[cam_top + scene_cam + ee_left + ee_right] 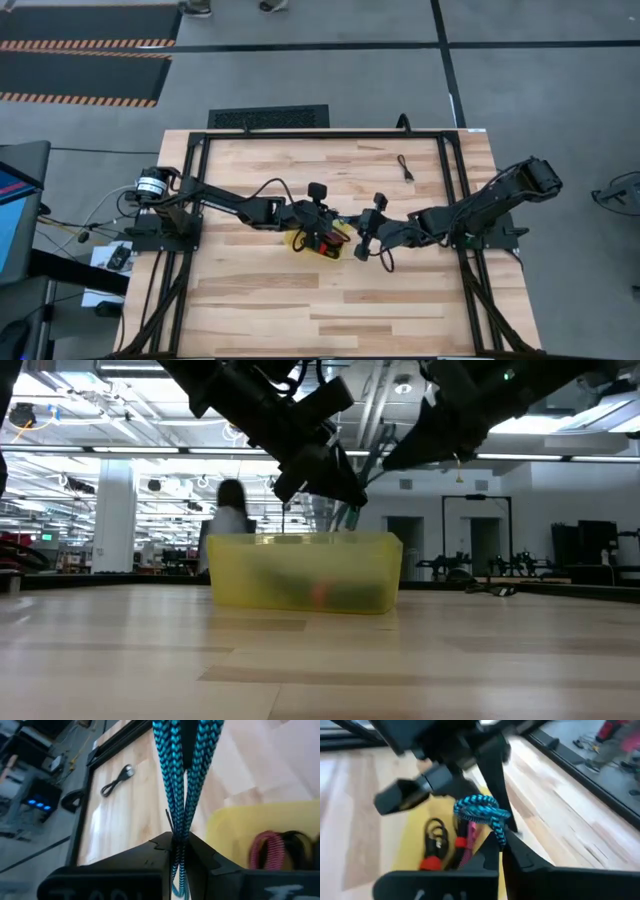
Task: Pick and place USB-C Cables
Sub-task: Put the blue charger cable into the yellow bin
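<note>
One teal cable (481, 813), both pincers gripping it.

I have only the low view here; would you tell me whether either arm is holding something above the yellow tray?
Observer: Yes. The left gripper has its fingers shut on the teal cable; the right gripper is close beside it.
Operator: Thank you. What lies inside the tray?
Observer: The yellow tray holds a black-and-red cable and a maroon cable.
Operator: Is any cable out on the table?
Observer: One dark cable lies near the table's far edge on the right arm's side, well apart from the tray.
</note>
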